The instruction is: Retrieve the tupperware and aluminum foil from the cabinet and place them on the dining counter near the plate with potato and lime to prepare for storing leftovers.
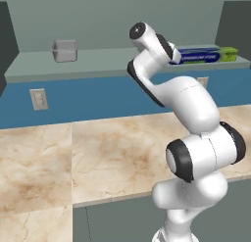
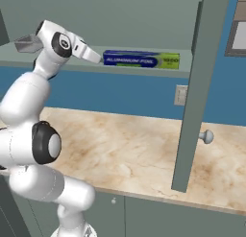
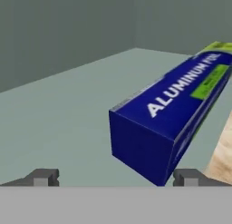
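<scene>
Across the top of both base views runs the open cabinet [image 1: 98, 60], its pale shelf bare between two items. Below it spreads the marble wall counter [image 1: 108, 153]. At upper right of the left base view lies the aluminum foil [image 1: 206, 55], its near end just ahead of the arm's hand; at upper left stands the tupperware [image 1: 65, 50], well apart from it. Low in the hand view, the gripper [image 3: 115, 178] is spread wide, its fingertips [image 3: 43, 177] either side of the carton's dark-blue end without touching. Judged from here, closing too shallow on that end could let the long carton pivot and drop; pushing on could shove it along the shelf.
</scene>
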Robot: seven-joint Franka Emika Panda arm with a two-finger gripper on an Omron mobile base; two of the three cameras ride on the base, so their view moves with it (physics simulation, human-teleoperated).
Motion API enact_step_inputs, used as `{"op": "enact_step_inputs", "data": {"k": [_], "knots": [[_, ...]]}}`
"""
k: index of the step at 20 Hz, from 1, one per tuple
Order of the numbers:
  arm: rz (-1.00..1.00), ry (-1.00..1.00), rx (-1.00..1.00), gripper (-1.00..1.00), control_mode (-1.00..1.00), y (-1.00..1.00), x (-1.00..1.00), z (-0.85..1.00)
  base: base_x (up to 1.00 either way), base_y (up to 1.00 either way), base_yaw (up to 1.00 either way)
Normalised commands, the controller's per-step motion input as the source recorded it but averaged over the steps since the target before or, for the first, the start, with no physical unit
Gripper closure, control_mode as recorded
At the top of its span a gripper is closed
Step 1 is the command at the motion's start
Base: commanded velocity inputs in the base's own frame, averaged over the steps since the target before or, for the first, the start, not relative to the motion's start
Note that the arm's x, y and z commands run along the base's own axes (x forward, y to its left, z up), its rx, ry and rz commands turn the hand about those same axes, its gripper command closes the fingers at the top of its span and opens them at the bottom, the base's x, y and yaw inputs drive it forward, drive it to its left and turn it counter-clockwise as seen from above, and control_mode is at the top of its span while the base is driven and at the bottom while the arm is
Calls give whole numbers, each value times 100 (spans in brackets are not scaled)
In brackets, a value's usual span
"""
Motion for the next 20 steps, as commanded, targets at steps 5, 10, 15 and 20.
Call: {"op": "enact_step_inputs", "data": {"k": [5, 10, 15, 20], "knots": [[-14, 0, 0, -100, -100, -5, 25, -3, 0, 0, 0], [-14, -1, 0, -100, -100, -1, 25, 0, 0, 0, 0], [-18, -1, 0, -100, -100, -15, 4, -5, 0, 0, 0], [-20, -4, -3, -100, -100, -18, -4, -8, 0, 0, 0]]}}
